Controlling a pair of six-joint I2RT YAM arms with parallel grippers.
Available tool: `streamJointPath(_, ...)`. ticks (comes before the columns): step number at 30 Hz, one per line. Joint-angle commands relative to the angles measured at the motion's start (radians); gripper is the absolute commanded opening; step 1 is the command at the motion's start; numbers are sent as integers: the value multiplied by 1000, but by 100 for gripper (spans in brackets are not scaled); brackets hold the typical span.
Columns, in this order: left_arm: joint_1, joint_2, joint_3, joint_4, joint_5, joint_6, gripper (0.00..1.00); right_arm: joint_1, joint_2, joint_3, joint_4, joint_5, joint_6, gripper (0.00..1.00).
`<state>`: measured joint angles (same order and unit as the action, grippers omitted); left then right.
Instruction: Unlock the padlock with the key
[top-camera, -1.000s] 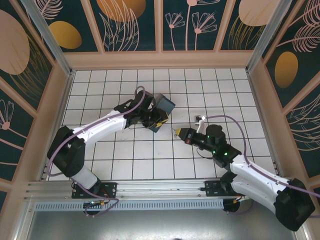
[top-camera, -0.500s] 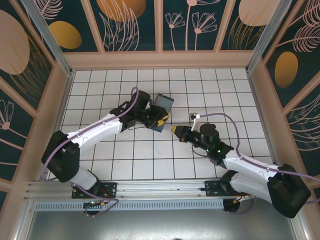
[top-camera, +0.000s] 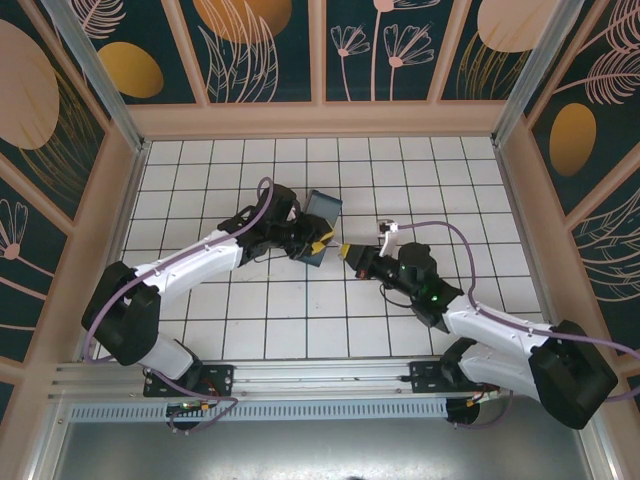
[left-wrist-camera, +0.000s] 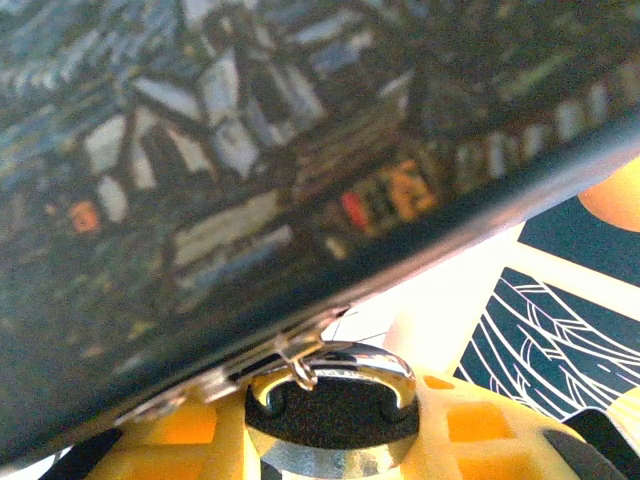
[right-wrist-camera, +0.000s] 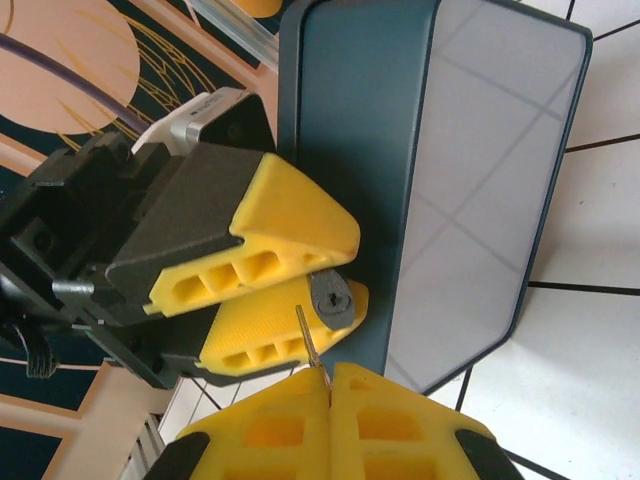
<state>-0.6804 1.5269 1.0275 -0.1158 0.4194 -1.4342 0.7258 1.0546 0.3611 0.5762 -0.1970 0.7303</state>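
White-tiled flooring (top-camera: 300, 310) is spread beneath; the padlock (right-wrist-camera: 331, 297) is clamped by the left gripper (top-camera: 323, 245), the key (right-wrist-camera: 309, 340) pinched in the closed right gripper (right-wrist-camera: 330, 374).

Shows a white tiled tabletop (top-camera: 420, 170) crossed by thin dark grid lines and fenced by pale wooden rails (top-camera: 320, 120). Has near the middle a tilted dark blue box (top-camera: 325, 210); contact with the tiles unclear.
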Motion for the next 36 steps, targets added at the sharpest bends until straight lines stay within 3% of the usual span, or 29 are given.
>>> streamJointPath(1, 8, -48, -13, 96, 18, -28, 24, -3, 18, 51, 22, 36, -28, 0)
streamJointPath(36, 20, -66, -41, 139, 17, -69, 22, -4, 87, 37, 114, -4, -1, 0)
